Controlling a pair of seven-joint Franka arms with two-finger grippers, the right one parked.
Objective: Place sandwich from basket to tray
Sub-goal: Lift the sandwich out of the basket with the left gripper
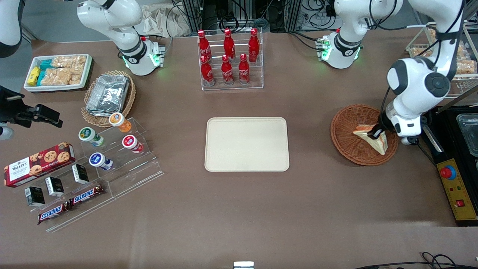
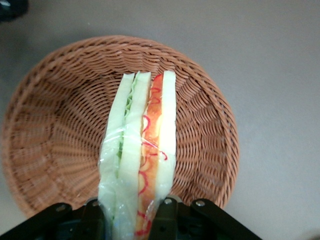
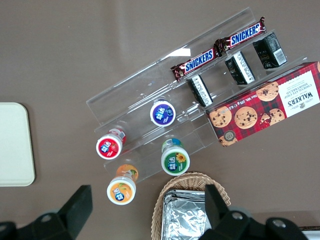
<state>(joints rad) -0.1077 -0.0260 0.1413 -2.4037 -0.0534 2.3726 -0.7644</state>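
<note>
Pinching the sandwich at one end, I am holding it on edge over the basket, its pale bread slices and red and green filling running out from between my fingers. It is looking wrapped in clear film, so I am judging it light, soft and a little slippery; squeezing hard would crush the bread, and a loose hold could let the film slide. Taking it across the flat bread faces, as my gripper is doing, seems the safest hold. In the front view the wedge is sitting over the basket's side toward the working arm's end of the table, with my forearm bending steeply down onto it. The tray is lying well apart at the table's middle.
</note>
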